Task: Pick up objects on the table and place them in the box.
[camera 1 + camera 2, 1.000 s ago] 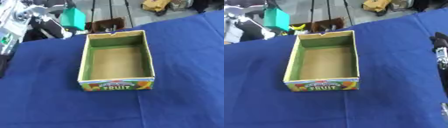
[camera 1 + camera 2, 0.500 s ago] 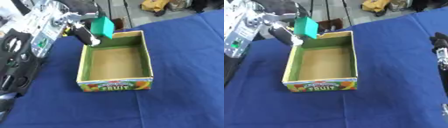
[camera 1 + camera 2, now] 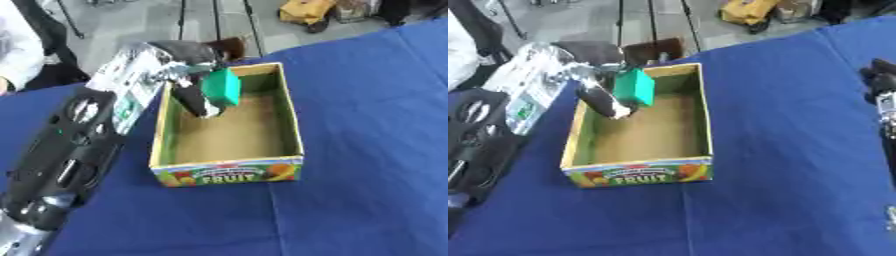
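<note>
Blue cloth is covering the table [image 3: 367, 100], and the box [image 3: 229, 174] is sitting near the middle of it, open at the top, with its long sides running from the near edge toward the far edge. Its fruit label is facing the near edge. No other objects are showing on the cloth.

Reaching in from the left edge, the left hand [image 3: 194, 95] is hanging over the far left corner of the box. Its fingers are curling round a green block [image 3: 221, 87] and holding it up in the air. Below the block is the bare brown floor of the box, so I think the hand only needs to go down a little and let go.

Over at the right edge, the right hand [image 3: 881, 95] is only partly showing, well apart from the box. I cannot tell how its fingers are sitting.

One second ago the green block was way out past the far left corner of the box. Half a second ago it was just over the far wall. Now it is inside the walls.
</note>
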